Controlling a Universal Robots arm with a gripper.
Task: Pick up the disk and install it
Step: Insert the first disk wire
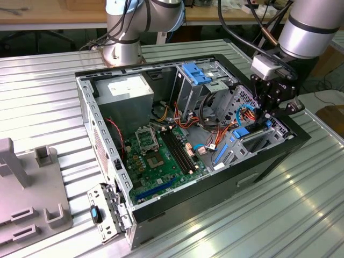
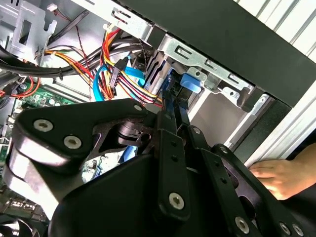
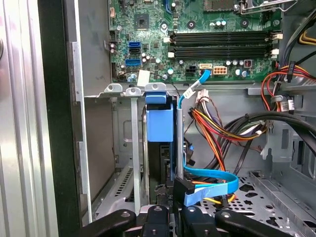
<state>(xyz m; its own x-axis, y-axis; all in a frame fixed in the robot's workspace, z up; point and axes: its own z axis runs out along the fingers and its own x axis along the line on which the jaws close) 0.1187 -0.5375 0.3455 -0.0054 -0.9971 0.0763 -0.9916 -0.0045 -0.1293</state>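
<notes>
The disk [image 3: 160, 126], in its bright blue carrier, stands on edge in a slot of the metal drive bay [image 3: 126, 148] at the corner of the open computer case [image 1: 279, 145]. In the second wrist view its blue end [image 2: 190, 81] shows under the bay's bracket. My gripper [image 3: 170, 207] reaches down into that bay, its black fingers [image 2: 168, 123] close together on the disk's near edge. In the exterior view the gripper [image 1: 265, 114] hangs over the case's corner at that view's right, with the blue carrier [image 1: 242, 130] just beside it.
Orange, yellow and black cables [image 3: 222, 128] and a flat blue cable [image 3: 212, 185] crowd the space beside the bay. The motherboard [image 1: 161, 156] lies in the case's middle. A person's hand [image 2: 276, 177] rests on the ribbed table outside the case. A grey fixture [image 1: 27, 188] stands at the exterior view's left.
</notes>
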